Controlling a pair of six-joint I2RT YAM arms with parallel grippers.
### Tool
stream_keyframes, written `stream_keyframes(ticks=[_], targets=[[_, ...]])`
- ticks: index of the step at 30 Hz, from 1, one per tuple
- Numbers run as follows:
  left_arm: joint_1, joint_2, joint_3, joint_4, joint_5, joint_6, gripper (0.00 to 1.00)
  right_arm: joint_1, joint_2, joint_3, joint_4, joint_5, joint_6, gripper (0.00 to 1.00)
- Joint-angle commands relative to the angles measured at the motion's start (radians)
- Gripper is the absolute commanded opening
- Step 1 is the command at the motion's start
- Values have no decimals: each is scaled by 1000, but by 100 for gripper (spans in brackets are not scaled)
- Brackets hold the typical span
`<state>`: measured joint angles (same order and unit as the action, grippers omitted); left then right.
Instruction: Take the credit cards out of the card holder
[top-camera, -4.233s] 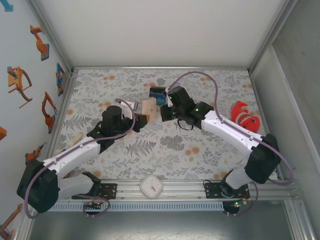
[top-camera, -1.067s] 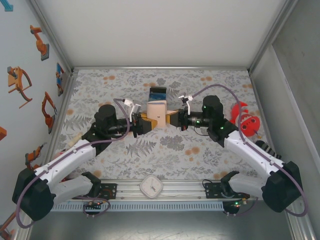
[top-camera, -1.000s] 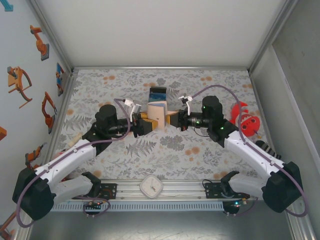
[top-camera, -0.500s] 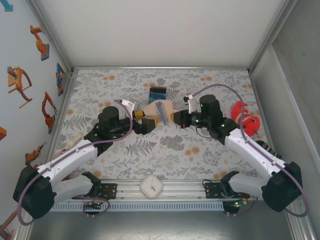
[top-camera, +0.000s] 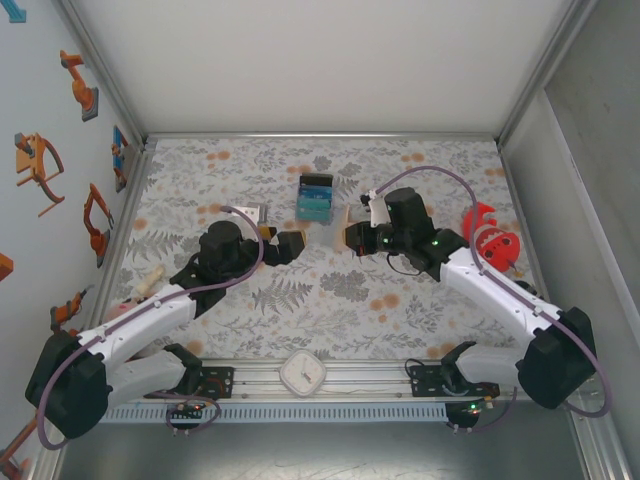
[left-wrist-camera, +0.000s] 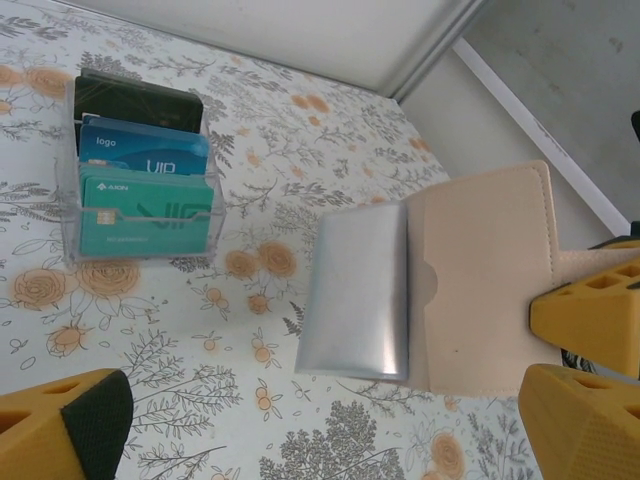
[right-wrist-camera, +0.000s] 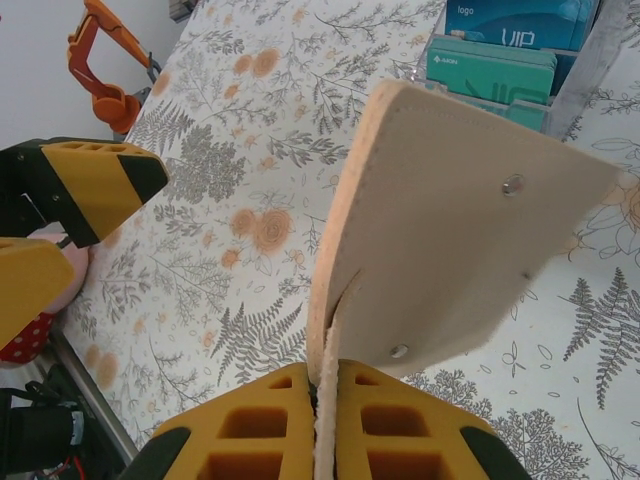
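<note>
Right claw (right-wrist-camera: 322, 385) clenched on bottom edge of tan wallet (right-wrist-camera: 450, 250), held upright off counter (right-wrist-camera: 200, 200), centre frame. Left claw (top-camera: 290, 243) released, left of centre, apart from wallet. Pocket contents hidden.

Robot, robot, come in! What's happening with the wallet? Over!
Left hand open, empty. Right hand shut on the tan leather folding wallet at its edge, held up, unfolded. Clear plastic card stand beyond it, not in the way.

The right tool (right-wrist-camera: 322, 388) pinches the card holder (right-wrist-camera: 450, 240) by its lower edge (flap upright).
</note>
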<state>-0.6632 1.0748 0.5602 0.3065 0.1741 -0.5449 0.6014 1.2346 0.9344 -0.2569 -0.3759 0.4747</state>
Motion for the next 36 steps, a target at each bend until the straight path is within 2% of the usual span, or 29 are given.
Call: stream_keyframes(ticks=[1,4,7,10,12,15,16,21,30,36], targets=[[9,4,-13,27,-25,-52,98,6,-5,41,42,-33,16,0],[37,-1,-28,21,-42,-104,98,7,-13,44,49,-70,15,0],[80,-18,-45,-7,-73,-187,90,6,-25,46,66,-126,-3,0],[119,-47,-65,-27,-63,-251,87,8,-38,51,96,-188,-12,0],[136,-71,-78,-41,-50,-276,88,7,-47,56,115,-221,-15,0],[155,-104,-98,-32,2,-296,100,8,-59,70,152,-266,-18,0],[160,-112,-104,-27,18,-300,97,8,-61,74,165,-283,-16,0],[189,-132,-108,-10,95,-318,97,7,-64,119,220,-364,-1,0],[238,-48,-135,355,333,-510,97,8,-41,216,251,-434,-1,0],[238,20,-126,593,396,-633,97,7,-18,237,298,-456,28,0]])
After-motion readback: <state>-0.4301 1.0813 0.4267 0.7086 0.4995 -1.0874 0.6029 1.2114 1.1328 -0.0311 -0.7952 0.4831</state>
